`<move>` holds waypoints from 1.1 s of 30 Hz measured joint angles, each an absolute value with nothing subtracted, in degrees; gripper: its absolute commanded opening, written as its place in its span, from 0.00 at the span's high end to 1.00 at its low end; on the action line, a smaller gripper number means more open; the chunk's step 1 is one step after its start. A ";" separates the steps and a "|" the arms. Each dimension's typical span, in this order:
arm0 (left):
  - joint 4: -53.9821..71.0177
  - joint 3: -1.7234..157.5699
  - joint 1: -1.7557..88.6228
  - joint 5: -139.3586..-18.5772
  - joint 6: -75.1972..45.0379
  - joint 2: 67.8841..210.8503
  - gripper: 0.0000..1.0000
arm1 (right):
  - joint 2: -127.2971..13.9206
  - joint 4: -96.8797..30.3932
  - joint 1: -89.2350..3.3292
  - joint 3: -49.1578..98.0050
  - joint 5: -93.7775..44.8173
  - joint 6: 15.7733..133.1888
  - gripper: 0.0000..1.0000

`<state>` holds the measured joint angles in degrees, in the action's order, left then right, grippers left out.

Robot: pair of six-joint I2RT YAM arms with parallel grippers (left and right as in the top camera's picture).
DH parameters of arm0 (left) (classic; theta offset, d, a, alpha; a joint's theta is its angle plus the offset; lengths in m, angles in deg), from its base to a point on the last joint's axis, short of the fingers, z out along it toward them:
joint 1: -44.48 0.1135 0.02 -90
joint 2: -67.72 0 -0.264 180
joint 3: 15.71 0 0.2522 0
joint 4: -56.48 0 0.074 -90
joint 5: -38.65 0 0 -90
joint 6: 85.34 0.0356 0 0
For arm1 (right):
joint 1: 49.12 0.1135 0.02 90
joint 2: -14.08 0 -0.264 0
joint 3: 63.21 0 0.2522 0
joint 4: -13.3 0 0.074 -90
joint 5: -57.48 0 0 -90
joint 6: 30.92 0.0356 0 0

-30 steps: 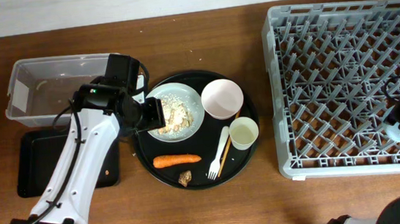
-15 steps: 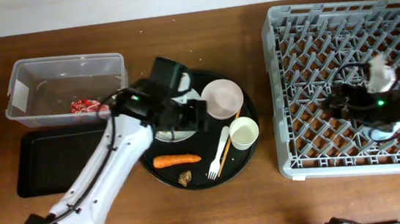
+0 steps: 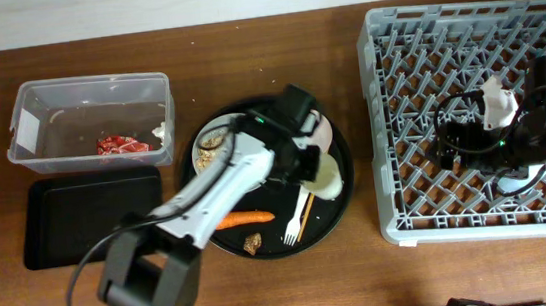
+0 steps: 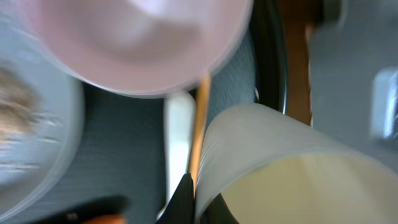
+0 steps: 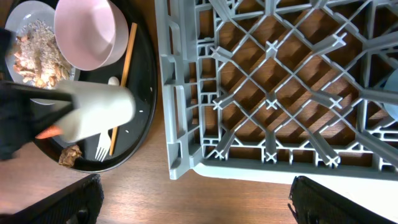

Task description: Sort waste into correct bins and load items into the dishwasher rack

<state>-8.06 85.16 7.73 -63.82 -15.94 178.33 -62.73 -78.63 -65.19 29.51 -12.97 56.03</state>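
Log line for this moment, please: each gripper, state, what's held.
left gripper: shut on cream cup, tilted over round black tray | right gripper: open, empty, over dishwasher rack

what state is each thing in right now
cream cup, tipped, held by left gripper
pale pink bowl, upright, empty
white plate, holds rice-like food
clear tub, open, red wrapper inside
shallow black tray, empty
right gripper, open over rack

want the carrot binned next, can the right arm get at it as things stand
Probably not easily: the right gripper is over the dishwasher rack, far from the carrot, and the left arm stretches right beside it, crowding the approach.
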 measured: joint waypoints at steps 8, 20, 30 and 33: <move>-8.76 88.59 26.81 -112.67 -6.41 173.04 1.00 | -73.14 -80.62 -56.41 29.48 23.90 30.72 0.01; -9.22 88.59 25.92 -127.77 -5.39 173.04 1.00 | -74.01 -64.25 -44.78 29.42 39.22 27.14 0.25; -11.16 88.70 25.92 -121.65 -4.53 173.04 0.21 | -74.27 -63.46 -44.78 29.42 39.88 27.51 0.52; -20.80 89.18 25.92 -99.29 -5.76 172.71 0.19 | -74.29 -64.23 -45.72 29.61 24.69 33.74 0.53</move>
<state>-20.80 89.18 25.92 -99.29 -5.76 172.71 -74.29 -64.23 -45.72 29.61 24.69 33.74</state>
